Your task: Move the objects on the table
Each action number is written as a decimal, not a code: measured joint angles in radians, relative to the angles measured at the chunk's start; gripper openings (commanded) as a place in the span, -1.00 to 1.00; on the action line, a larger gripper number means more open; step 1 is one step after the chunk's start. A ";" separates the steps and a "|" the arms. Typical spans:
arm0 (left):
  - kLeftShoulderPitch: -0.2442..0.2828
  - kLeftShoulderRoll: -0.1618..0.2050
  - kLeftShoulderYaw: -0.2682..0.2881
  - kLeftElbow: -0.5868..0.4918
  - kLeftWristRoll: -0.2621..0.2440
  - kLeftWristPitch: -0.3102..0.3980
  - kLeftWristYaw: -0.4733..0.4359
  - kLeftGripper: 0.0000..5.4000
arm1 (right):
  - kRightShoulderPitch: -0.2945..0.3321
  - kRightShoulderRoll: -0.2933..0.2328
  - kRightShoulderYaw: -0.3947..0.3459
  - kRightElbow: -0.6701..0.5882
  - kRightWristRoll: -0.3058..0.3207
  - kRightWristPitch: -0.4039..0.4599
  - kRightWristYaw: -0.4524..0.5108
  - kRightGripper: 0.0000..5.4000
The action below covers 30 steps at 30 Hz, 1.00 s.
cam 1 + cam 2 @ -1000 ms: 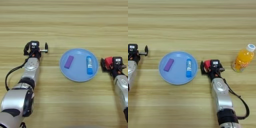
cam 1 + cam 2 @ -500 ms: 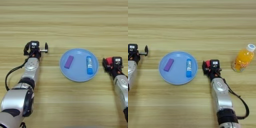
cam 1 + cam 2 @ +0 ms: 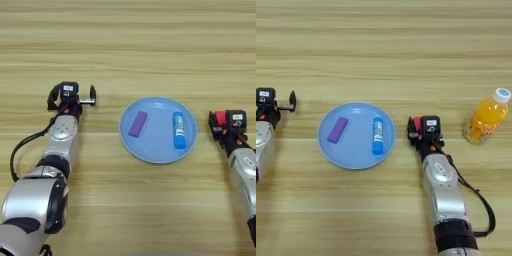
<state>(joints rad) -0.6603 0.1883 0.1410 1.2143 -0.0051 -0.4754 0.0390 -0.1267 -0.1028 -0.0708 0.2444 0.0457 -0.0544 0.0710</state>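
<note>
The right end effector [image 3: 415, 131] is clenched on the red cube [image 3: 417, 124] just right of the plate [image 3: 356, 157], which holds the purple block [image 3: 337, 130] and glue stick [image 3: 377, 135]. The likely next move is carrying the cube over the plate and letting go. The bottle [image 3: 485, 118] stands on the worktop [image 3: 384, 45] further right, and the left end effector [image 3: 71, 96] waits released.

The plate [image 3: 356, 150] with the purple block [image 3: 337, 130] and glue stick [image 3: 377, 135] blocks the middle between the end effectors, the bottle [image 3: 486, 117] stands upright at far right, and the far and near strips of table [image 3: 384, 45] lie open
</note>
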 measured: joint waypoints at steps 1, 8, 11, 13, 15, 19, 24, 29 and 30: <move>0.000 0.000 0.000 0.000 0.000 0.000 0.000 1.00 | 0.000 0.002 0.005 -0.022 -0.001 0.000 0.000 -0.17; 0.000 0.000 -0.001 0.000 0.000 0.000 0.000 1.00 | 0.011 0.014 0.042 -0.095 -0.018 0.003 0.002 -0.17; 0.000 0.000 -0.001 0.000 0.000 0.000 0.000 1.00 | 0.011 0.022 0.076 -0.104 -0.034 0.004 0.007 -0.17; 0.000 0.000 -0.001 0.000 0.000 0.000 0.000 1.00 | 0.011 0.030 0.110 -0.104 -0.051 0.004 0.020 -0.17; 0.000 0.000 -0.001 0.000 0.000 0.000 0.000 1.00 | 0.011 0.044 0.146 -0.104 -0.062 0.005 0.029 -0.17; 0.000 0.000 -0.001 0.000 0.000 0.000 0.000 1.00 | 0.005 0.072 0.205 -0.089 -0.080 0.005 0.051 -0.17; 0.000 0.000 -0.002 0.000 0.000 0.000 0.002 1.00 | -0.007 0.110 0.266 -0.041 -0.089 0.003 0.081 -0.17; 0.000 -0.001 -0.002 0.000 0.001 0.000 0.003 1.00 | -0.027 0.125 0.295 -0.001 -0.094 -0.015 0.097 -0.17; 0.000 -0.001 -0.002 0.000 0.001 0.000 0.003 1.00 | -0.028 0.126 0.297 0.001 -0.094 -0.020 0.099 -0.17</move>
<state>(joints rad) -0.6602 0.1872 0.1391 1.2143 -0.0046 -0.4755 0.0417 -0.1542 0.0232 0.2264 0.2458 -0.0483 -0.0741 0.1699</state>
